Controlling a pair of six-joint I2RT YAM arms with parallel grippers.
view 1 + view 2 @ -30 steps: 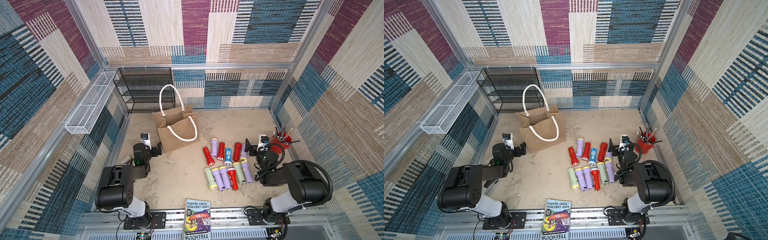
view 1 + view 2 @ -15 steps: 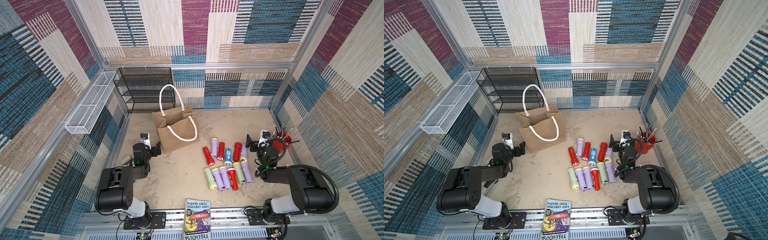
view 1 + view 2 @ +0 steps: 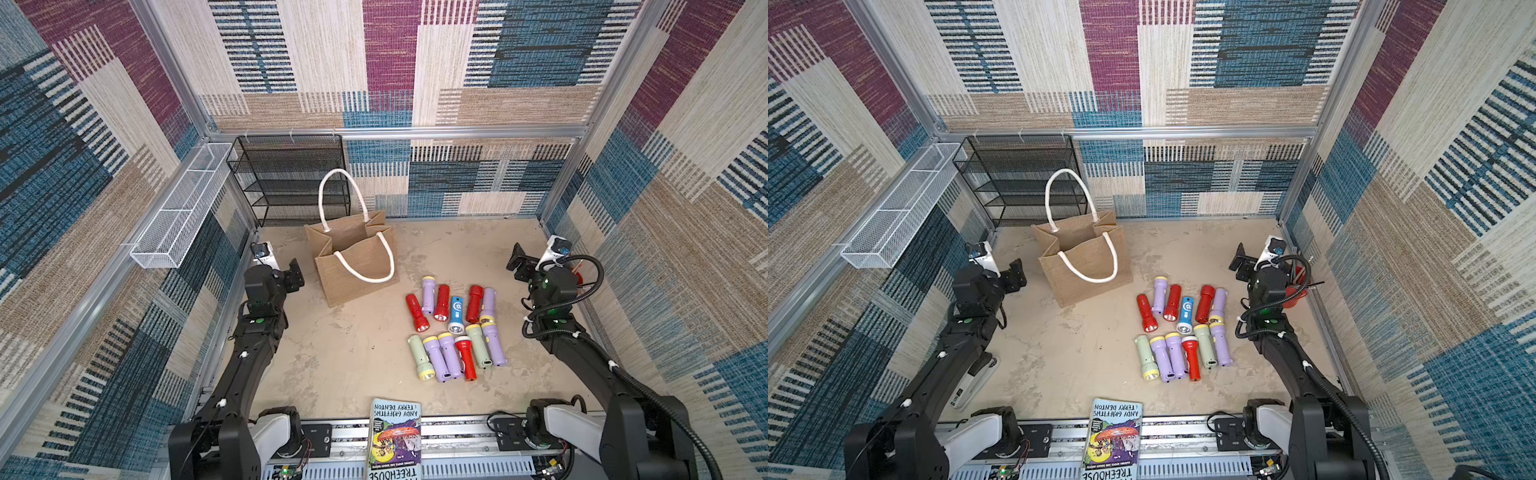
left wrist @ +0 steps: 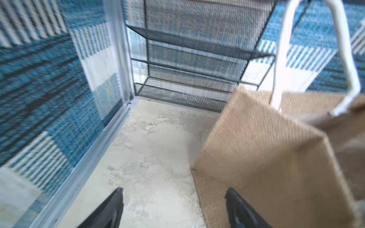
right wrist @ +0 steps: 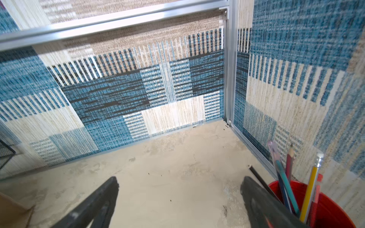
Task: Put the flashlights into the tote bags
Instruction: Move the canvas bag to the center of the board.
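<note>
Flashlights [image 3: 456, 309]: apart from right gripper [image 5: 180, 184] | tote bag [image 3: 353, 274]: beside left gripper [image 4: 173, 191] | both released, empty

In both top views I see a black wire-mesh rack [image 3: 291, 178] [image 3: 1017, 178] upper left of centre, standing in the corner against the back wall. A white wire basket [image 3: 178, 212] hangs on the side wall at the left of the frame. At bottom centre a paperback book [image 3: 395, 440] lies cover up across the metal rail [image 3: 457, 432]. At the right, a red pot [image 3: 1295, 299] shows partly. The right wrist view shows pencils and pens [image 5: 284, 177] standing in it. The floor [image 3: 332, 357] is mottled beige.
</note>
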